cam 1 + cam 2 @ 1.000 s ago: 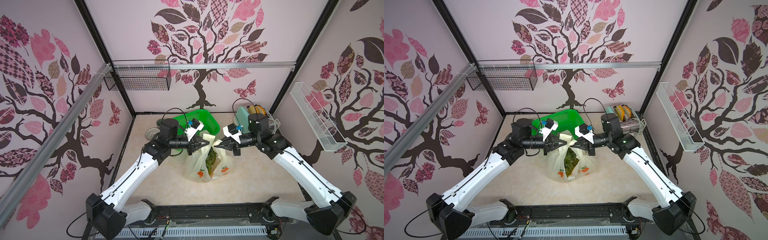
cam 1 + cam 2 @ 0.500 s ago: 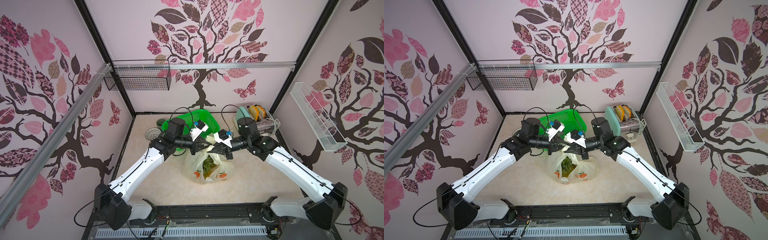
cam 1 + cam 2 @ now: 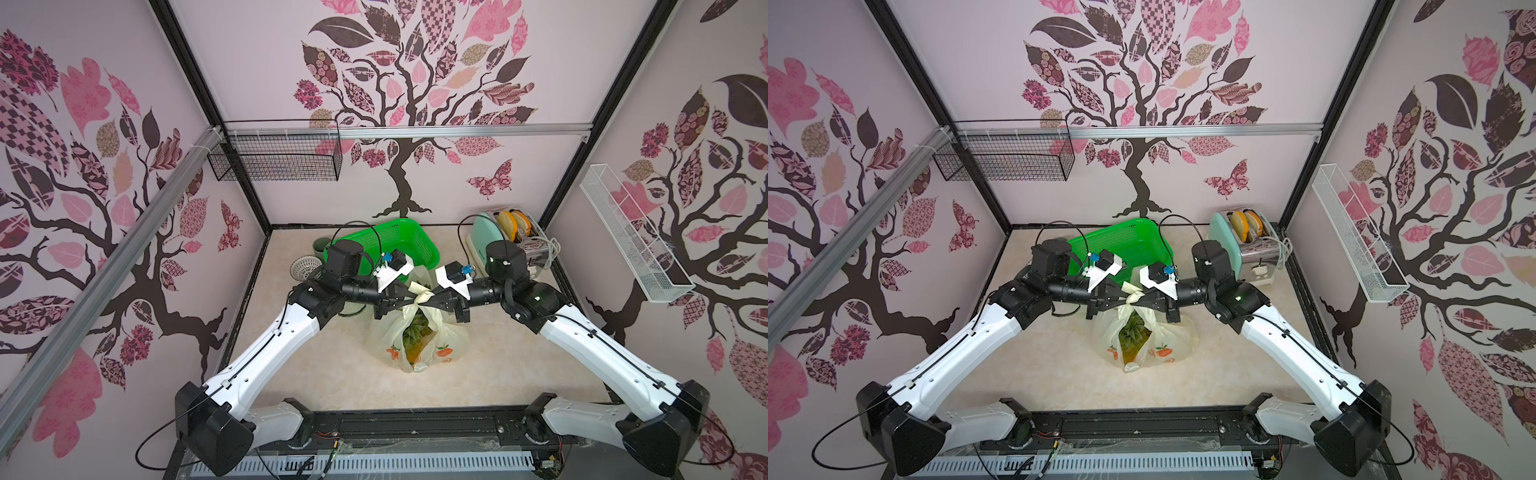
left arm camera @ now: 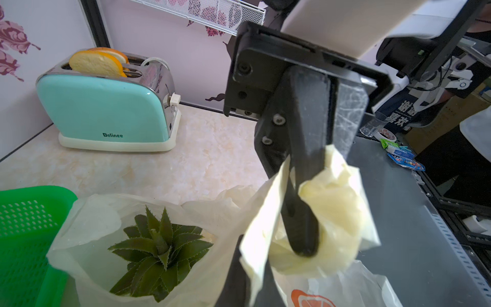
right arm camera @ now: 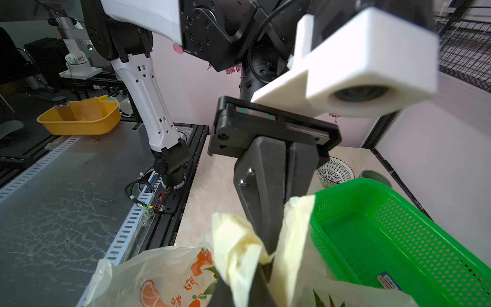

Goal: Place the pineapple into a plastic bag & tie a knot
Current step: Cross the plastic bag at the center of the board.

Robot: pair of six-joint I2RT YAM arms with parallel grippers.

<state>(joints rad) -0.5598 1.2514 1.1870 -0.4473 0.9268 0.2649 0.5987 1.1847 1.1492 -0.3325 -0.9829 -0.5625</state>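
Mid-frame in a top view, left tool (image 3: 409, 303) and right tool (image 3: 432, 300) clench the filmy plastic bag (image 3: 446, 351); the left wrist view reveals the pineapple (image 4: 159, 247) with serrated leaves.

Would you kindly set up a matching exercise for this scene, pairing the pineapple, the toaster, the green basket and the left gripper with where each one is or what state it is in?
Things:
1. pineapple
2. toaster
3. green basket
4. left gripper

Places or states:
A. shut on a handle of the plastic bag
B. in the back right corner, bread slices in its slots
C. inside the plastic bag, leafy crown up
D. behind the bag, near the back wall

Pairs: 1-C; 2-B; 3-D; 4-A.
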